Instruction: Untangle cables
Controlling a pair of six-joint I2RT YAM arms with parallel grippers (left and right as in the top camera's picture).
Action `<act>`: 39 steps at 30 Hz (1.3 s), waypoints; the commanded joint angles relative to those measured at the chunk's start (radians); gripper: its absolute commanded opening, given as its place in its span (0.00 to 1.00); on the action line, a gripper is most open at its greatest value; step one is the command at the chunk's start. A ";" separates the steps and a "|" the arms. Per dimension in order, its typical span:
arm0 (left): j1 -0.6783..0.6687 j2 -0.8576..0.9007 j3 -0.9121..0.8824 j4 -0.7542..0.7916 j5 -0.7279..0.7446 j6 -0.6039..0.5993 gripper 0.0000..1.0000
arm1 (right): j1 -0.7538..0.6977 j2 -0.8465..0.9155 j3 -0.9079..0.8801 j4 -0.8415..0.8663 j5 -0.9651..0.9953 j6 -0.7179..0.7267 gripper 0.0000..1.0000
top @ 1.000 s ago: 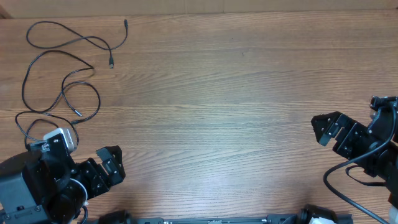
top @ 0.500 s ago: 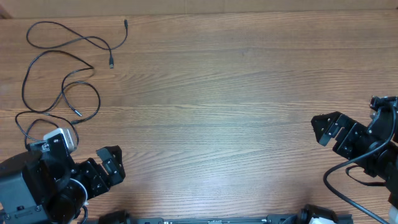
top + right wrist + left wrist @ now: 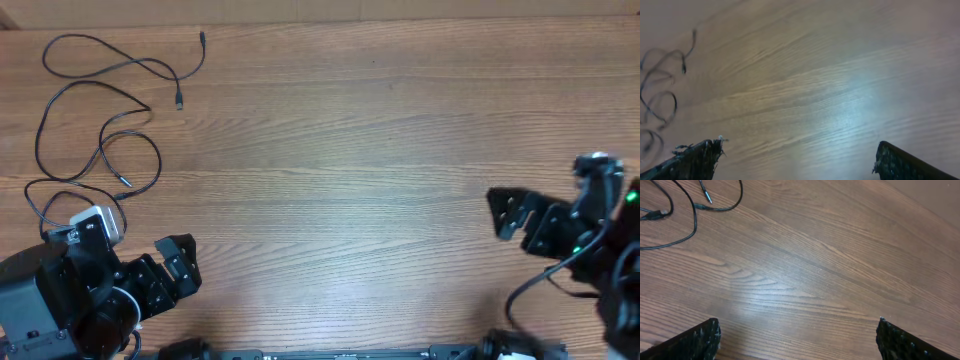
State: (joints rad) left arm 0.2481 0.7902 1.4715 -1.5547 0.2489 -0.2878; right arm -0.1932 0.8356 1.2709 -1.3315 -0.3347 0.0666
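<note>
Overhead view, wooden table [image 3: 350,150]. Cables [image 3: 102,140]: thin black strands laid in loose overlapping loops at the far left corner, plug ends lying free on the wood, touched by neither gripper. Left gripper [image 3: 185,265]: jaws spread wide and empty, placed at the near left edge, near the lowest loop. Right gripper [image 3: 500,213]: jaws likewise spread and empty, placed at the right edge, well apart from the cables

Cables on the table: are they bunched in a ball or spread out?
Spread out: the cables lie in loose, overlapping loops on the table's far-left part, with plug ends lying free.
</note>
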 commanded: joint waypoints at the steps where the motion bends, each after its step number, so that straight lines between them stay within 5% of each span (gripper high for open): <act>1: -0.006 0.000 -0.005 0.003 -0.013 0.011 1.00 | 0.069 -0.142 -0.174 0.146 0.004 -0.077 1.00; 15: -0.006 0.000 -0.005 0.003 -0.013 0.011 1.00 | 0.222 -0.599 -0.824 0.768 0.000 -0.224 1.00; 39: -0.006 0.000 -0.005 0.003 -0.013 0.011 1.00 | 0.229 -0.834 -1.244 1.283 0.039 -0.233 1.00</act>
State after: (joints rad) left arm 0.2481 0.7902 1.4700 -1.5551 0.2489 -0.2878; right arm 0.0280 0.0257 0.0628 -0.0868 -0.3294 -0.1612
